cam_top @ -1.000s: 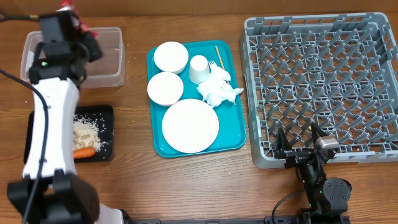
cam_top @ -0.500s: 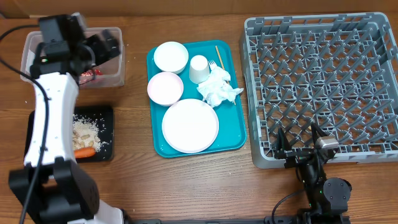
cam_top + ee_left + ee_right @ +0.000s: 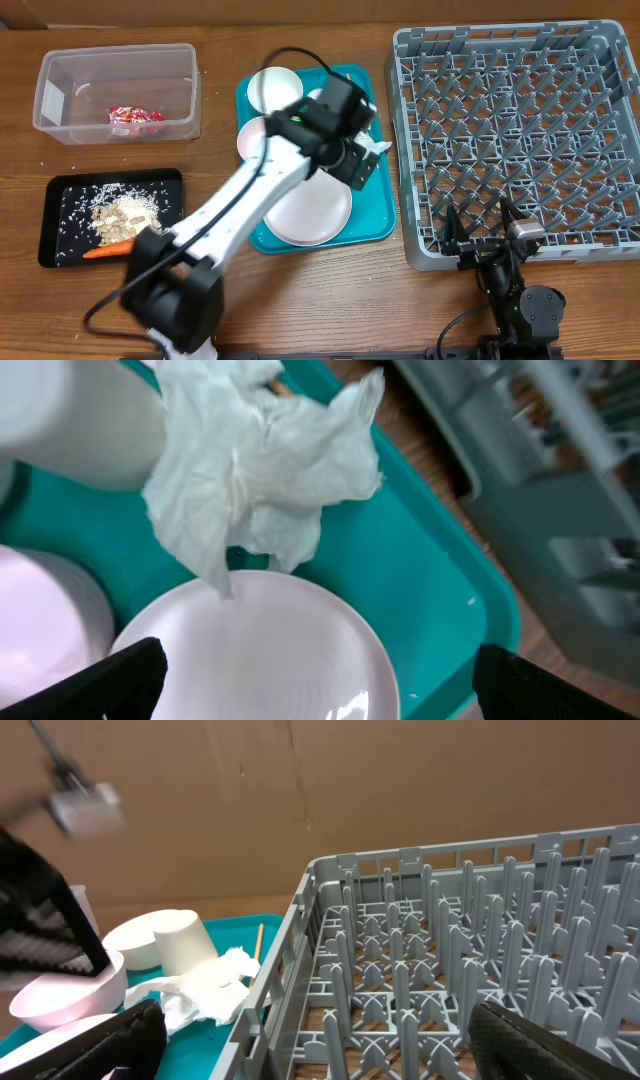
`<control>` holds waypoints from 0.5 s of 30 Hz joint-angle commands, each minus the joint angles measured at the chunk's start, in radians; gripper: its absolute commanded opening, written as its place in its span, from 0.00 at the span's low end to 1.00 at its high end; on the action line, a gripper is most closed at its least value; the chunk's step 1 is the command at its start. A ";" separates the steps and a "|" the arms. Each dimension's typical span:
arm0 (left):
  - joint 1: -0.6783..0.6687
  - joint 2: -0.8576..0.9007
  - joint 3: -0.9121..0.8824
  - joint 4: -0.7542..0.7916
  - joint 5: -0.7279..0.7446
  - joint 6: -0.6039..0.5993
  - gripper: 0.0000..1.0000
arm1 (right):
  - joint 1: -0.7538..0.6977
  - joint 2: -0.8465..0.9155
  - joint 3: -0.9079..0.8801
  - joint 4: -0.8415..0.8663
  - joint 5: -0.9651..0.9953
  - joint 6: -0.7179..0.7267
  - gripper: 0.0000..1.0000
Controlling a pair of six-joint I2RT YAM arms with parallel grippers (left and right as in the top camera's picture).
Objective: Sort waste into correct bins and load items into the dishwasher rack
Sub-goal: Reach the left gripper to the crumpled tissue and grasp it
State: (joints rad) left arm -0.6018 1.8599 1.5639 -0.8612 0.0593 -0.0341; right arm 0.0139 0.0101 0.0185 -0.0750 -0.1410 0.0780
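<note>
My left gripper (image 3: 360, 160) (image 3: 315, 685) hangs open over the teal tray (image 3: 430, 590), with nothing between its fingers. Just ahead of it lies the crumpled white napkin (image 3: 260, 470). The white plate (image 3: 250, 650) sits right under the jaws. A white cup (image 3: 70, 420) and a small bowl (image 3: 40, 620) stand to the left. The red wrapper (image 3: 135, 117) lies inside the clear tub (image 3: 60, 75). The black tray (image 3: 60, 195) holds nut scraps (image 3: 120, 212) and the carrot (image 3: 105, 250). My right gripper (image 3: 482, 225) (image 3: 320, 1045) is open at the front edge of the grey rack (image 3: 525, 130).
The left arm (image 3: 240, 215) stretches diagonally across the plate (image 3: 320, 215) and hides the cup from overhead. A second small bowl (image 3: 268, 88) sits at the tray's far corner. The rack's upright pegs (image 3: 450, 960) fill the right wrist view. Brown cardboard backs the table.
My left gripper opened and let the red wrapper fall into the clear tub. It then swung right to the teal tray, over the napkin. The right arm has not moved.
</note>
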 commanded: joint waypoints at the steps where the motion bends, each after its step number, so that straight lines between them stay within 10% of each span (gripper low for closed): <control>1: -0.009 0.095 0.003 0.003 -0.074 -0.034 1.00 | 0.004 -0.007 -0.010 0.005 0.010 0.005 1.00; 15: 0.007 0.180 0.003 0.227 -0.100 -0.066 0.96 | 0.004 -0.007 -0.010 0.005 0.010 0.005 1.00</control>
State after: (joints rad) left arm -0.6064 2.0171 1.5623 -0.6590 -0.0208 -0.1310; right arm 0.0139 0.0101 0.0185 -0.0750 -0.1413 0.0780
